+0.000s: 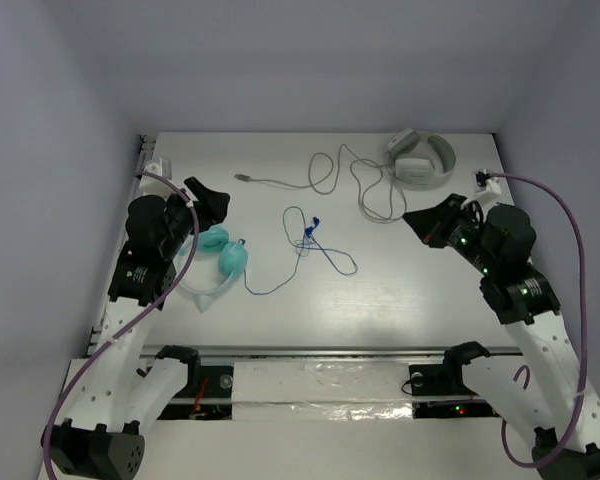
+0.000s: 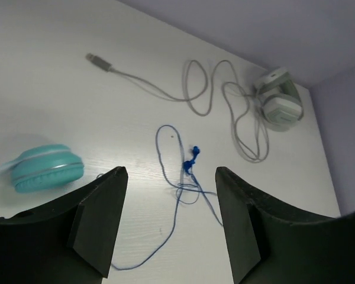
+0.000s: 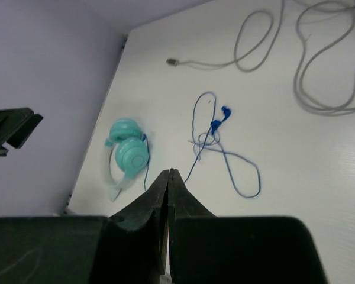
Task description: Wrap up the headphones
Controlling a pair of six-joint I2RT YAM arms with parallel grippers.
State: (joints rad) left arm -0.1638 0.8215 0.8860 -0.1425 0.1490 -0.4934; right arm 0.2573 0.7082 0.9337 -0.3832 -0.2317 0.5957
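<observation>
The headphones lie at the left of the table, two teal ear cups side by side with the white headband curving toward the near edge. Their thin blue cable runs right in loose tangled loops to a blue plug. My left gripper hovers just behind the ear cups, open and empty; in its wrist view one ear cup lies left and the cable shows between the fingers. My right gripper is shut on nothing, right of the cable; its view shows headphones and cable.
Grey-white headphones sit at the back right, their grey cable looping leftward to a plug. They also show in the left wrist view. Walls close the table on the left, back and right.
</observation>
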